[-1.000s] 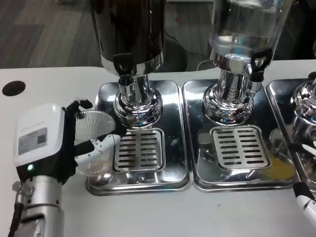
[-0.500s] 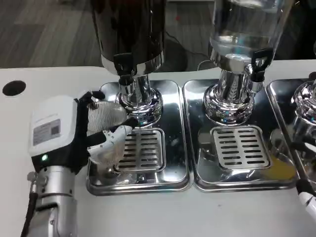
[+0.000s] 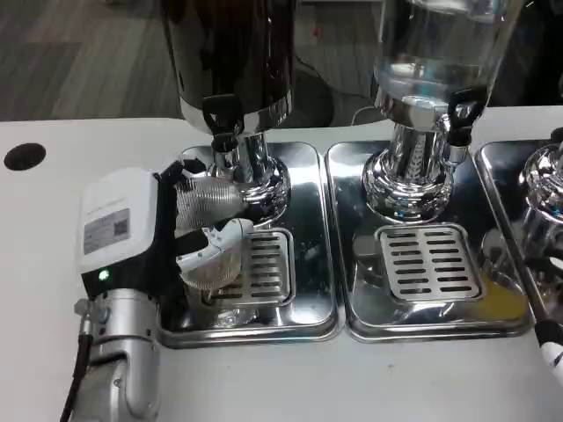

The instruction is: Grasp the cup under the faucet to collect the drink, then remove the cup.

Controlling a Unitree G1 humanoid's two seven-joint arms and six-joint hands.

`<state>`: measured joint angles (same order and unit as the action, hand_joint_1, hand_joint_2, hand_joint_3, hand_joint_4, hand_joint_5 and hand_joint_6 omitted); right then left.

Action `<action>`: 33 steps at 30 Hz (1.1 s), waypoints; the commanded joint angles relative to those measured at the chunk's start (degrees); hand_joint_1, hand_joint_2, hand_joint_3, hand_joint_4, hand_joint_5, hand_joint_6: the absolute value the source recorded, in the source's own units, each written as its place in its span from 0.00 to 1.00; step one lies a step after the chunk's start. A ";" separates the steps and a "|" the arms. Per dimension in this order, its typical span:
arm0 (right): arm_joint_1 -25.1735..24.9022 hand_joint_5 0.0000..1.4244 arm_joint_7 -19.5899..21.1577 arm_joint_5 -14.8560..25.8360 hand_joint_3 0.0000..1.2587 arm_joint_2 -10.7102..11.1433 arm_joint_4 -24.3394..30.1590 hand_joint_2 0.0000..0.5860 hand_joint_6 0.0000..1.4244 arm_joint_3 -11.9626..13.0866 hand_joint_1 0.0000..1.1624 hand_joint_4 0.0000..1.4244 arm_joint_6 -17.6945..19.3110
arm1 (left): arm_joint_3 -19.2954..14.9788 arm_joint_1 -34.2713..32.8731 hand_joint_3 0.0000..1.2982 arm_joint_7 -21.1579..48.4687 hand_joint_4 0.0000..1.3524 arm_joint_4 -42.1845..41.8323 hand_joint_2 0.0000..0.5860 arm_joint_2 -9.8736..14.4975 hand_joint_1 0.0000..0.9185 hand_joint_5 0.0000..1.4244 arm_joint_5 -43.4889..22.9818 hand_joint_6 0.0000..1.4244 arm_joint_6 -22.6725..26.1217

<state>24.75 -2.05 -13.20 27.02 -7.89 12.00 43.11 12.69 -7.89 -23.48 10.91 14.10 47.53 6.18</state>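
Note:
My left hand grips a clear ribbed plastic cup from its left side, fingers wrapped around it. The cup hangs over the left part of the slotted drain grate, just below and slightly left of the black faucet of the dark dispenser. I cannot tell whether any liquid is in the cup. A bit of my right hand shows at the lower right edge, its fingers in view.
The dark dispenser stands on a steel drip tray. A second clear dispenser stands on its own tray to the right, a third dispenser at the right edge. A black hole marks the table's left.
My left hand has carried the cup rightward and a little away from me, from beside the tray's left rim to over the grate beneath the faucet.

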 commanded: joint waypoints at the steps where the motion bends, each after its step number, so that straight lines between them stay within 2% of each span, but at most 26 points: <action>1: -0.30 0.05 -0.63 1.59 0.17 0.84 -1.74 0.72 0.00 0.73 0.35 0.06 1.57 | 1.31 -3.09 0.34 -2.41 0.37 2.17 0.25 -1.16 0.34 0.52 -0.33 0.65 -1.34; 12: -0.76 0.05 -1.50 3.26 0.17 1.94 -4.38 0.72 0.00 1.38 0.35 0.06 3.30 | 4.02 -6.20 0.34 -5.42 0.36 7.86 0.25 -3.46 0.33 0.51 -0.46 0.63 -2.46; 15: -0.87 0.05 -1.72 3.64 0.17 2.14 -5.50 0.72 0.00 1.53 0.35 0.06 3.78 | 4.52 -6.56 0.32 -5.50 0.34 8.62 0.19 -3.70 0.27 0.50 -0.59 0.62 -2.07; 18: -0.96 0.05 -1.88 4.27 0.17 2.32 -6.49 0.72 0.00 1.79 0.35 0.06 4.37 | 4.35 -6.60 0.29 -4.92 0.32 9.01 0.12 -3.86 0.15 0.47 -1.06 0.59 -1.61; 20: -1.04 0.06 -1.95 4.50 0.17 2.35 -6.76 0.72 0.00 1.89 0.35 0.06 4.56 | 4.21 -6.51 0.29 -4.73 0.31 8.87 0.11 -3.82 0.11 0.47 -1.31 0.58 -1.41; 33: -1.19 0.06 -2.07 4.46 0.17 1.87 -6.79 0.72 0.00 1.49 0.35 0.06 4.81 | 3.78 -3.46 0.28 -4.58 0.31 3.36 0.10 -2.45 0.07 0.46 -2.20 0.59 -0.92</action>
<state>23.66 -3.67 -9.27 28.86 -15.04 13.21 47.21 16.76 -12.86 -27.55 16.21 11.17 45.51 5.30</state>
